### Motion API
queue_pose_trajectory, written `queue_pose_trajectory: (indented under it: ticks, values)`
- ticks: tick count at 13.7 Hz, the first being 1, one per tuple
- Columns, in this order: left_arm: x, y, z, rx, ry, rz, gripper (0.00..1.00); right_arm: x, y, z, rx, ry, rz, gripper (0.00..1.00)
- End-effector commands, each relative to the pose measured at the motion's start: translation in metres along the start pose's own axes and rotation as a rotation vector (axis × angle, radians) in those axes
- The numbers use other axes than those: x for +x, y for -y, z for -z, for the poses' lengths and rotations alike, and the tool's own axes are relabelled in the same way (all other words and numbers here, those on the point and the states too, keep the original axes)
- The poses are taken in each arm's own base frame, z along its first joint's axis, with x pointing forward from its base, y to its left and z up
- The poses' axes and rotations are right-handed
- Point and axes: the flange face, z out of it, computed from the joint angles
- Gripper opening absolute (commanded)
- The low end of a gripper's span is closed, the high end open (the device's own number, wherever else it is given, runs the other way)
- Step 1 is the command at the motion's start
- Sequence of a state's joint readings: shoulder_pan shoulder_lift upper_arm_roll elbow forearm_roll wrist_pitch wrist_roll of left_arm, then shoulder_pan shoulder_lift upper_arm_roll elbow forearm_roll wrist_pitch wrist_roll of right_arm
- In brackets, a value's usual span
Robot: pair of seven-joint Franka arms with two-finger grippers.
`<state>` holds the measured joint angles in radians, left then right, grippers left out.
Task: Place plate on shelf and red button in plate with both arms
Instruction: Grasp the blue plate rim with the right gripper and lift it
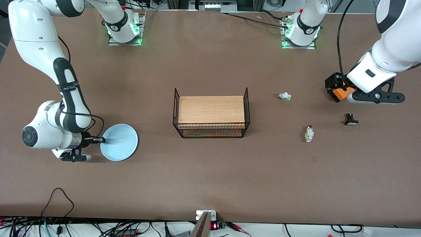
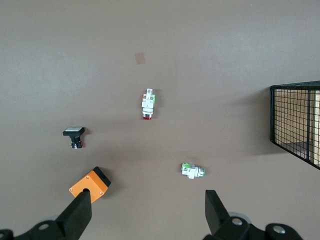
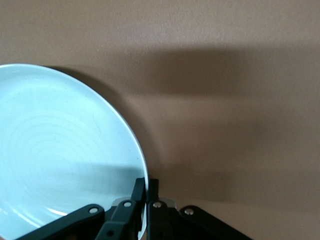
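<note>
The right hand (image 1: 98, 140) sits low at the right arm's end of the counter (image 1: 210, 184), its two fingers pinched together on the rim of the plate (image 1: 120, 143). The right wrist view shows the rim caught between the fingertips (image 3: 137, 192). The pale blue plate lies on the counter, well apart from the wire rack (image 1: 211, 113) that stands in the middle with a wooden board (image 1: 211, 109) in it.

Toward the left arm's end lie three small switches, all apart from one another. A white switch with a green and silver cap (image 1: 284, 96) lies farthest from the front camera. The red button (image 1: 309, 133), white with a red cap and a green side mark, lies on its side on the bare counter, nearer to the front camera than the other two. A black switch with a white face (image 1: 351, 119) lies closer to the counter's end.

The left hand (image 2: 147, 212) hangs in the air over that end of the counter, fingers (image 2: 80, 215) spread wide and holding nothing. An orange and black block (image 1: 338, 89) shows at the left wrist.
</note>
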<state>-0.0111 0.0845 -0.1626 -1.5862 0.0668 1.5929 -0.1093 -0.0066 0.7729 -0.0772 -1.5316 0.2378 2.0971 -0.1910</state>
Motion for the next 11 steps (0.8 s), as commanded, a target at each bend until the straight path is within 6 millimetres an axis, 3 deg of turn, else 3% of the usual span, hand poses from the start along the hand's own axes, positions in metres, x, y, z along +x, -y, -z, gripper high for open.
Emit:
queue_pose_trajectory:
  ticks: [1, 6, 11]
  values:
    - [0.000, 0.000, 0.006, -0.003, 0.005, -0.008, 1.00, -0.010, 0.004, 0.029, 0.030, 0.043, 0.001, 0.00]
    - [0.000, 0.000, 0.007, -0.003, 0.004, -0.006, 1.00, -0.027, 0.010, 0.114, 0.052, 0.188, -0.059, 0.00]
    - [0.000, 0.000, 0.007, -0.003, 0.004, -0.006, 1.00, -0.051, 0.045, 0.201, 0.044, 0.341, -0.162, 0.00]
